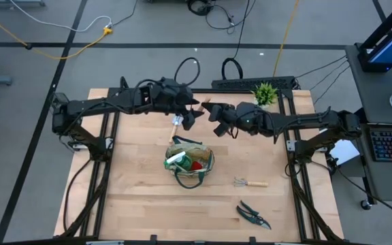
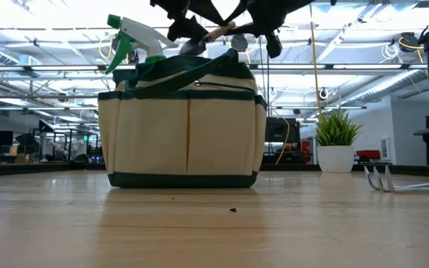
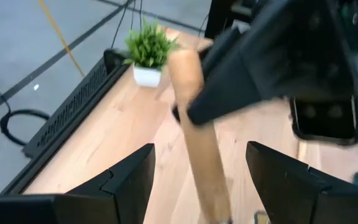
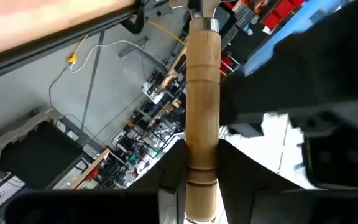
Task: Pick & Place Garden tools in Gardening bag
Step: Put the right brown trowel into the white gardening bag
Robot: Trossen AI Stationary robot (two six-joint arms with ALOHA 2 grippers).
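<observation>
Above the wooden surface (image 1: 135, 184), the right gripper (image 4: 201, 177) clamps its jaws on the handle of a wooden-handled tool (image 4: 202, 106), held up near the left gripper (image 3: 197, 180), whose jaws stand released on either side of that handle. The gardening bag (image 1: 190, 163) sits mid-surface just below them; a small rake (image 1: 250, 182) and pruning shears (image 1: 253, 214) lie nearby.
</observation>
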